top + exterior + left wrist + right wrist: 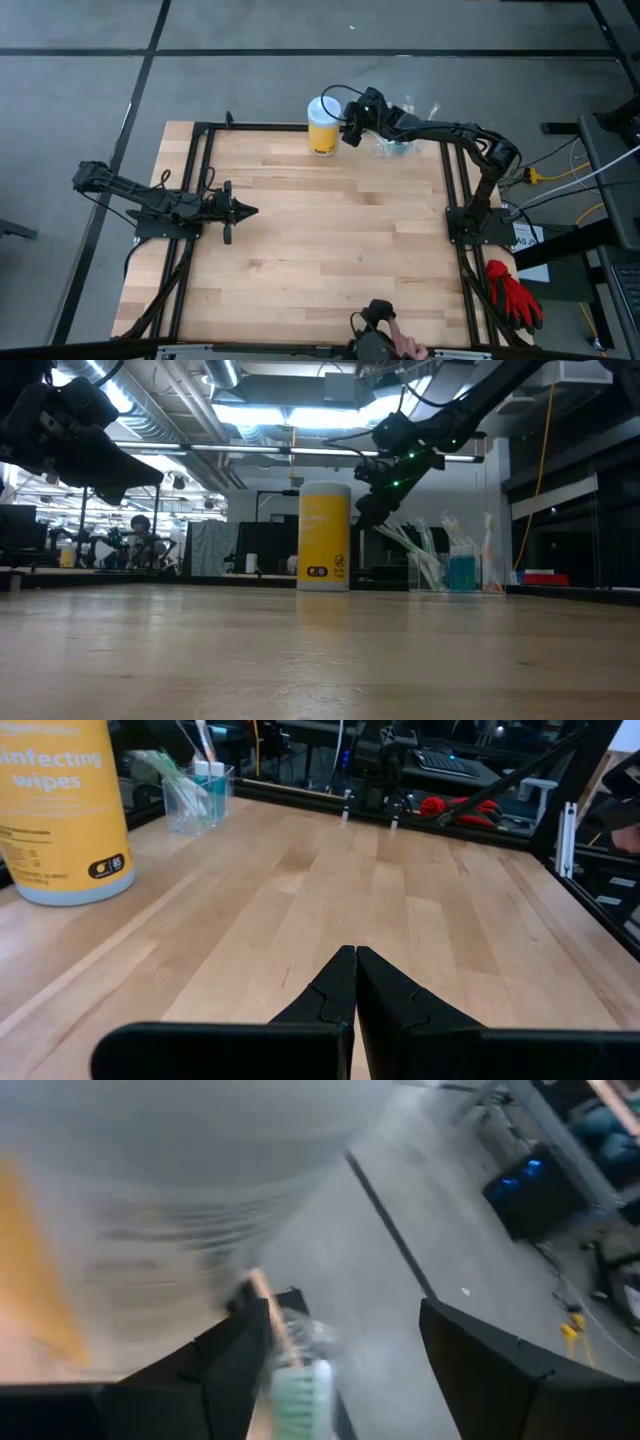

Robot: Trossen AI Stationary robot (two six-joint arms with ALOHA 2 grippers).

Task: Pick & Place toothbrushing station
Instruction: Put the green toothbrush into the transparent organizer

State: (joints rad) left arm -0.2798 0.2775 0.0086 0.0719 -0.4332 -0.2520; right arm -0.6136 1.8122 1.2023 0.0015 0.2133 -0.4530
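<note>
The clear, boxy toothbrushing station (pixel 395 147) stands on its base at the table's far right, with brushes and a blue item sticking up out of it; it also shows in the low view (pixel 455 570) and the left wrist view (pixel 197 795). A yellow canister with a white lid (pixel 323 128) stands left of it. My right gripper (pixel 350 130) is open, above the table between canister and station, level with the canister's top (pixel 372 505). A toothbrush head (pixel 300 1400) shows beside one of its fingers. My left gripper (pixel 250 210) is shut and empty at the table's left. My right gripper stands open with the toothbrush head (pixel 300 1400) close beside one finger (pixel 240 1360). I cannot tell whether the finger touches it.
The canister's white lid (pixel 150 1180) is very close in front of my right gripper. Dark frame rails (pixel 205 160) run along the table's edges. Red gloves (pixel 515 290) lie off the table at the right. A person's hand (pixel 405 348) shows at the near edge.
</note>
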